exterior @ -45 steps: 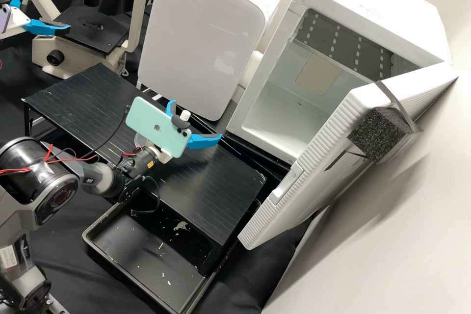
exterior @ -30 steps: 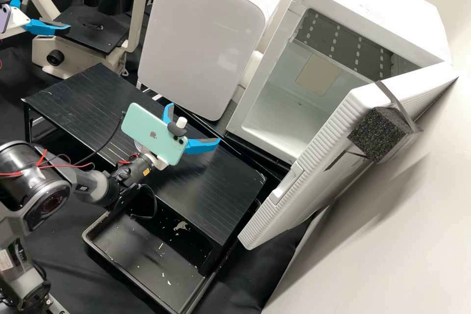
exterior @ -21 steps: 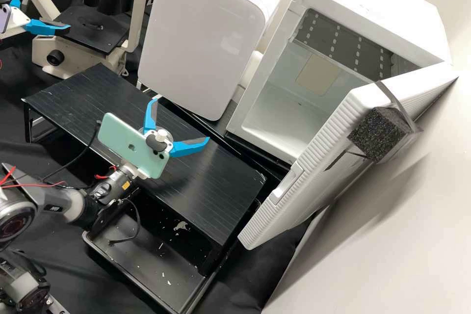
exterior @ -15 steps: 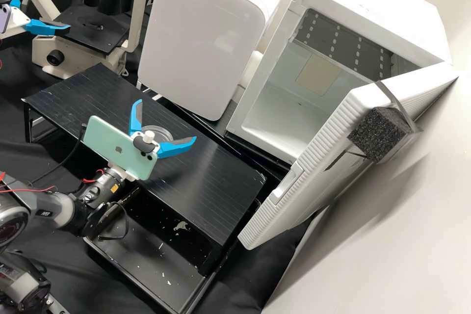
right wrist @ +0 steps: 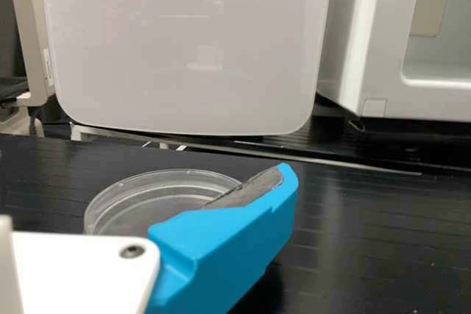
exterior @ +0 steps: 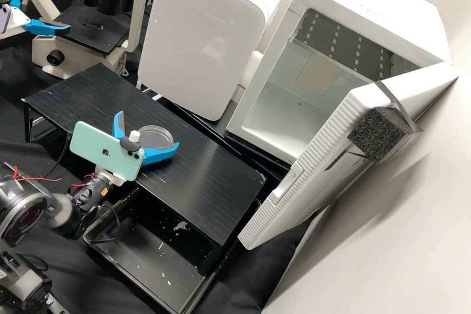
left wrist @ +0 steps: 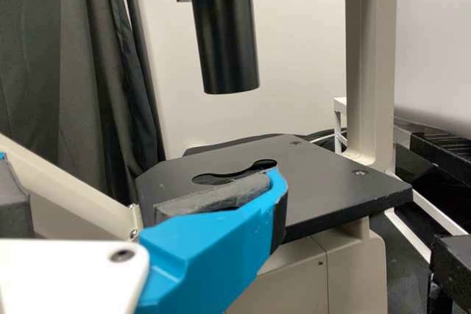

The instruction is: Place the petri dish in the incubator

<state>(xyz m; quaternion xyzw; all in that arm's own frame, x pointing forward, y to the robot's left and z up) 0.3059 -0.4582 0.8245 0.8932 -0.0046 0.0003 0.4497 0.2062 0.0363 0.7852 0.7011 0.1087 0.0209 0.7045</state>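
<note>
In the high view my right gripper stands open over the black stand, its fingers pointing toward the clear round petri dish. One finger partly overlaps the dish's near side. From its wrist camera, the right gripper has one blue finger in front of the petri dish, which lies flat on the stand; contact cannot be told. The incubator, a white box, has its door wide open. At the upper left my left gripper is open beside the microscope. The left gripper faces the microscope's stage in its wrist view.
The black stand spans the middle, with a dark tray below its front. Behind it stands a closed white cabinet. The microscope is at the back left. A foam block is strapped to the incubator door.
In the high view my right gripper has moved left, away from the incubator, and the petri dish has come into fuller sight. The left gripper has kept still.
</note>
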